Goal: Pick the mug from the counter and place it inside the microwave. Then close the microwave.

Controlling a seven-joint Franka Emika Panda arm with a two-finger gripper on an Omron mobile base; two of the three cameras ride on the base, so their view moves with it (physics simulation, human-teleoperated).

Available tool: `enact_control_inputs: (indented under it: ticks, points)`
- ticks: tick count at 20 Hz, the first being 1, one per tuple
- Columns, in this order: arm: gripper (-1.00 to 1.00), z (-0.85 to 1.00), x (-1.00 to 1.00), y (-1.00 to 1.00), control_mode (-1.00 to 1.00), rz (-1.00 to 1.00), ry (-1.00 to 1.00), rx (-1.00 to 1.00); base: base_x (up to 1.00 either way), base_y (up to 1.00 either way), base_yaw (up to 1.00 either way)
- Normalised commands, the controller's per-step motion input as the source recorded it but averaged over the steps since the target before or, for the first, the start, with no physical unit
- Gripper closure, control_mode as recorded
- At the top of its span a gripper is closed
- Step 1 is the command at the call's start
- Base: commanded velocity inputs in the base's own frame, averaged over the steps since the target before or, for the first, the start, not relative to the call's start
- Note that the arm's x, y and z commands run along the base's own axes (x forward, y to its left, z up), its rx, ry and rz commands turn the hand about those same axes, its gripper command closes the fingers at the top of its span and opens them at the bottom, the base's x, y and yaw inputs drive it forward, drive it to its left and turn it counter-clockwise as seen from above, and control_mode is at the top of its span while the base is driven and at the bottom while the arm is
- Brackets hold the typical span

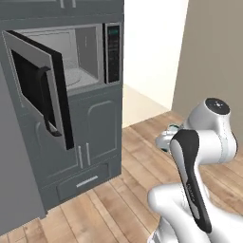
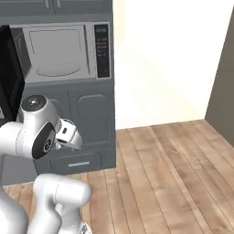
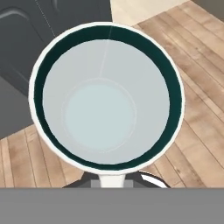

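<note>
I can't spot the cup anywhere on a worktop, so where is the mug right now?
The mug is at the robot's hand, seen from above in the hand view, over the wooden floor beside the dark cabinets, below the open microwave.

Dark grey cabinets (image 1: 97, 137) with a drawer (image 1: 85, 181) below stand on a wood plank floor (image 2: 173, 173), beside a cream wall (image 2: 164, 59).

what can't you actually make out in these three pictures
- Whether the jaws grip the mug: in the hand view its open mouth covers them.
- The mug's handle and base: hidden below its rim in the hand view.
- The gripper: mostly behind the arm in the left base view.
- The microwave door: cut off by the right base view's left edge.
</note>
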Motion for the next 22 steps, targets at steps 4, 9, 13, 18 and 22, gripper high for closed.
enact_control_inputs:
  ticks: [4, 9, 13, 18, 22]
  points:
    - [1.00, 0.00, 0.00, 0.00, 1.00, 0.00, 0.00, 0.00, 0.54, -0.10, 0.24]
    - [1.00, 0.00, 0.00, 0.00, 1.00, 0.00, 0.00, 0.00, 0.55, 0.00, 0.28]
    - [1.00, 0.00, 0.00, 0.00, 1.00, 0.00, 0.00, 0.00, 0.48, 0.00, 0.30]
    - [1.00, 0.00, 0.00, 0.00, 1.00, 0.00, 0.00, 0.00, 0.47, -0.21, 0.21]
    - [1.00, 0.00, 0.00, 0.00, 1.00, 0.00, 0.00, 0.00, 0.46, -0.40, 0.12]
